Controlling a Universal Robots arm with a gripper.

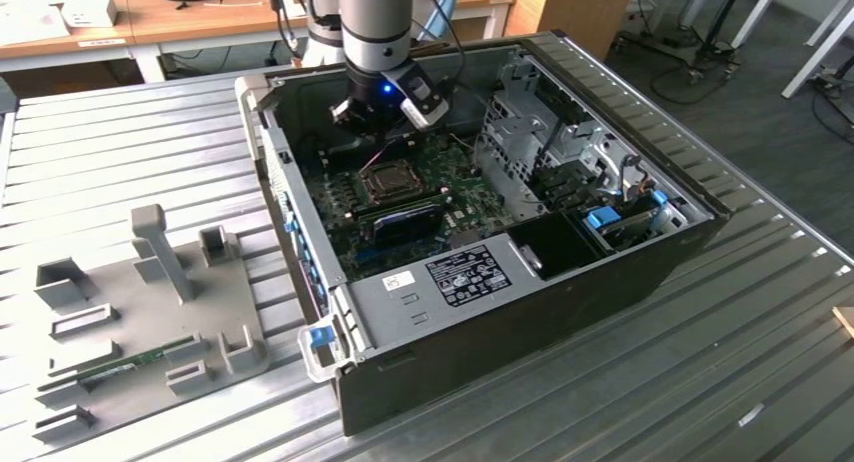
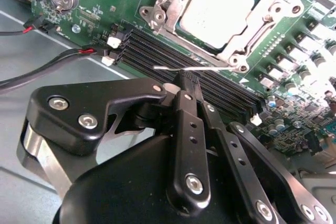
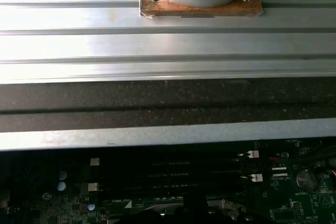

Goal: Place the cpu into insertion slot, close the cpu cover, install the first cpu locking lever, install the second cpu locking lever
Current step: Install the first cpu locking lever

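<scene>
Silvery cover point(image 2: 184, 11) lies shut over chip point(image 2: 218, 9) seated in socket point(image 1: 390, 181); gripper point(image 2: 187, 80), fingers pinched together, touches thin wire lever point(image 2: 178, 68) beside it; lever looks unlatched

The arm point(image 1: 376, 22) is a grey tube with a blue light at its wrist. Its gripper point(image 2: 190, 85) is matte black, its jointed links pinned with silver screws.

Green circuit board point(image 2: 94, 3); pale silver cpu point(image 2: 220, 9); silvery cpu cover point(image 2: 168, 14); black claw point(image 2: 188, 85); grey ribbed tabletop point(image 1: 134, 142).
</scene>
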